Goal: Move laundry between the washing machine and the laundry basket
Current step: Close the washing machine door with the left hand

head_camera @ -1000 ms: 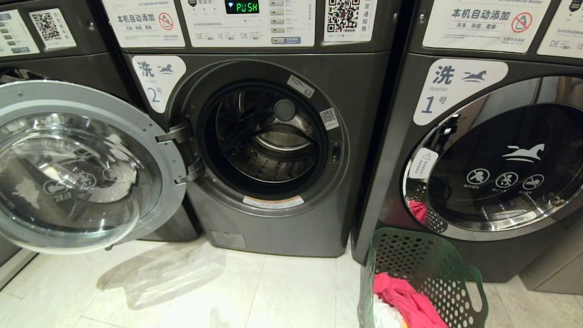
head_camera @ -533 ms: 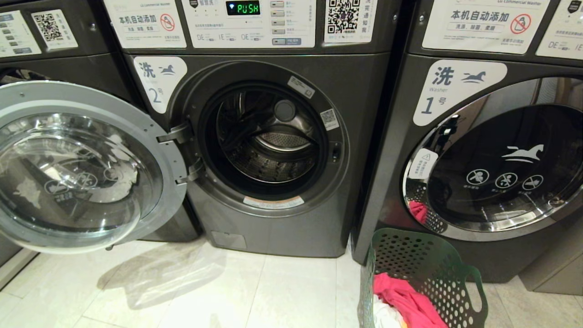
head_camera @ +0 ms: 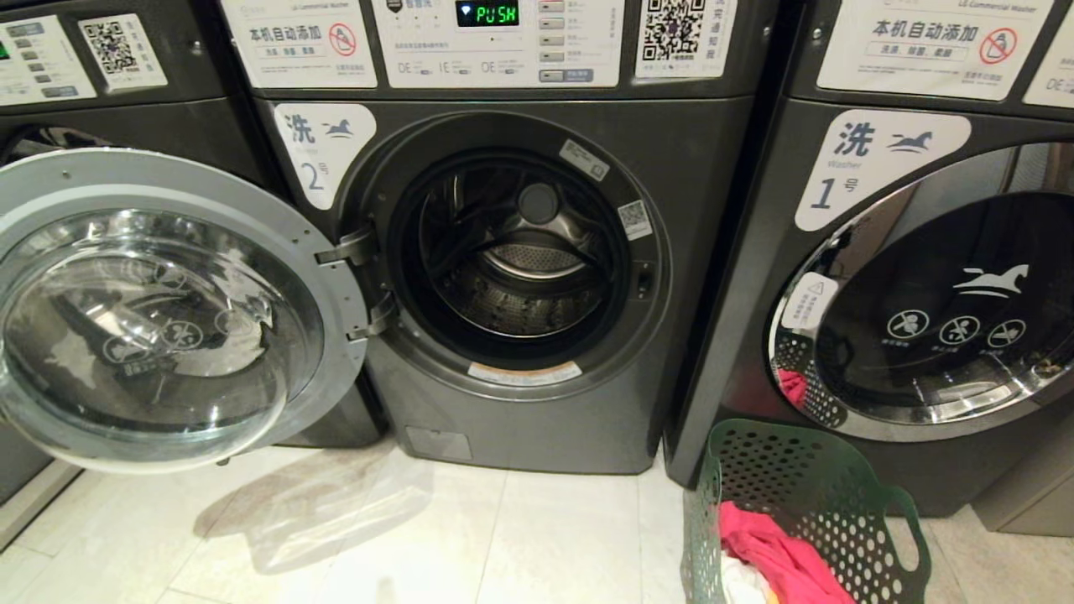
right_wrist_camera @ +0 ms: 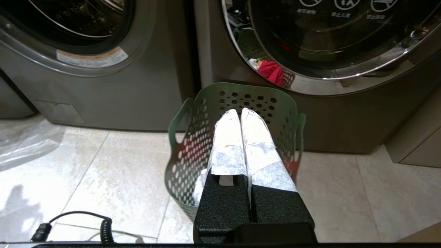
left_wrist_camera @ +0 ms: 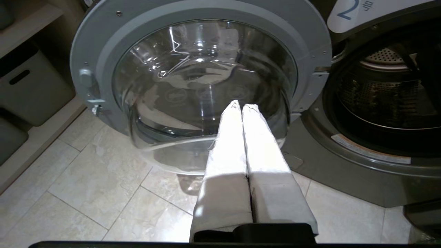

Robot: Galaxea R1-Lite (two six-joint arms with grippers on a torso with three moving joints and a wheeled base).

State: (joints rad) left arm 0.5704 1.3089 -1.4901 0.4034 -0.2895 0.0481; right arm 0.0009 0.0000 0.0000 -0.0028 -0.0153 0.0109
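Note:
The washing machine (head_camera: 688, 252) labelled 2 stands in the middle with its round door (head_camera: 159, 310) swung wide open to the left and a bare steel drum (head_camera: 520, 260). The green laundry basket (head_camera: 826, 495) sits on the floor at lower right, in front of machine 1, holding red-pink laundry (head_camera: 776, 554) over a white piece. No arm shows in the head view. My left gripper (left_wrist_camera: 241, 106) is shut and empty, pointing at the open door's glass (left_wrist_camera: 193, 75). My right gripper (right_wrist_camera: 240, 112) is shut and empty, above the basket (right_wrist_camera: 193, 137).
Machine 1 (head_camera: 931, 285) with a closed chrome-rimmed door stands right of machine 2, and another machine (head_camera: 75, 75) is at the far left. Pale tiled floor (head_camera: 520, 545) lies in front. A coiled black cable (right_wrist_camera: 103, 227) lies on the floor near the right arm.
The whole head view has shifted a little to the right, so the camera has turned slightly left. Nothing in the scene itself has moved.

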